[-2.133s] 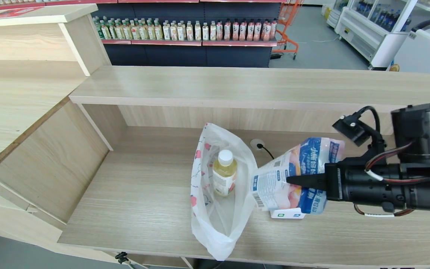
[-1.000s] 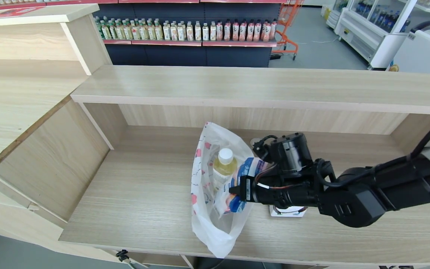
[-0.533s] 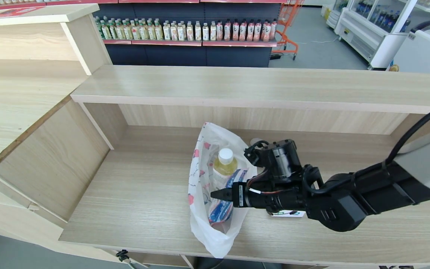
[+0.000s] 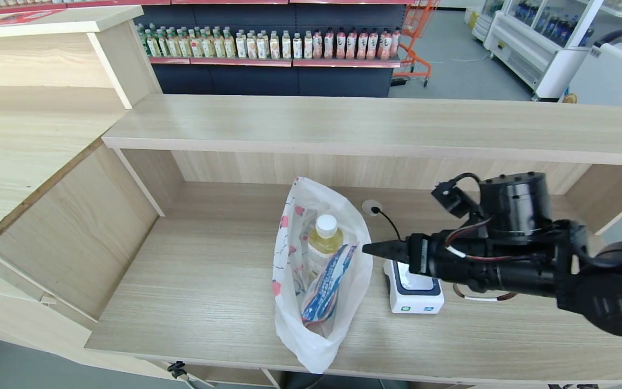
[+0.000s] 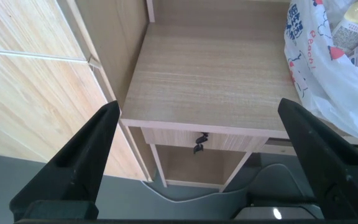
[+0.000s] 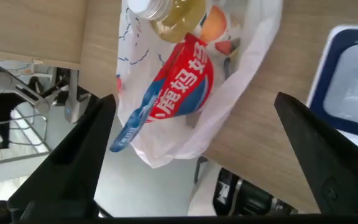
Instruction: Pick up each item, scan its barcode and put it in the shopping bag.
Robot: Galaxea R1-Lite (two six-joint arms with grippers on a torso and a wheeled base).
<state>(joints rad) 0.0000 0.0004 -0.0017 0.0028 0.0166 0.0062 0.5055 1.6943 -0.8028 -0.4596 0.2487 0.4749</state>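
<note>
Right now your right hand (image 4: 366, 248) hangs released, right of centre in the head view, just beside the rim of the shopping bag (image 4: 289, 302). From the side its fingers read as a single point. The right wrist view shows them spread wide, with the bag's mouth between them farther off.

Both task items you can see lie inside the bag, which stands open at the lower middle of the head view on the table (image 4: 208, 292). The bottle (image 4: 324, 243) stands upright at the back of the bag, with a white cap, yellow liquid and a pale label whose print is too small to make out. The packet (image 4: 327, 289) leans on edge in front of it, touching it. In the head view you get the packet's blue-and-white face. The right wrist view gives you its other face, red with large white characters and a blue end.

The bag itself is thin white plastic with pink spots. The left wrist view adds blue printed characters and line drawings on its side.

The scanner (image 4: 413, 292), a white box with a dark blue top rim and two small coloured marks on its front, sits on the table just right of the bag, partly behind your arm.

Your left hand (image 5: 199, 104) is released too, fingers wide apart, hanging off the table's near edge.
</note>
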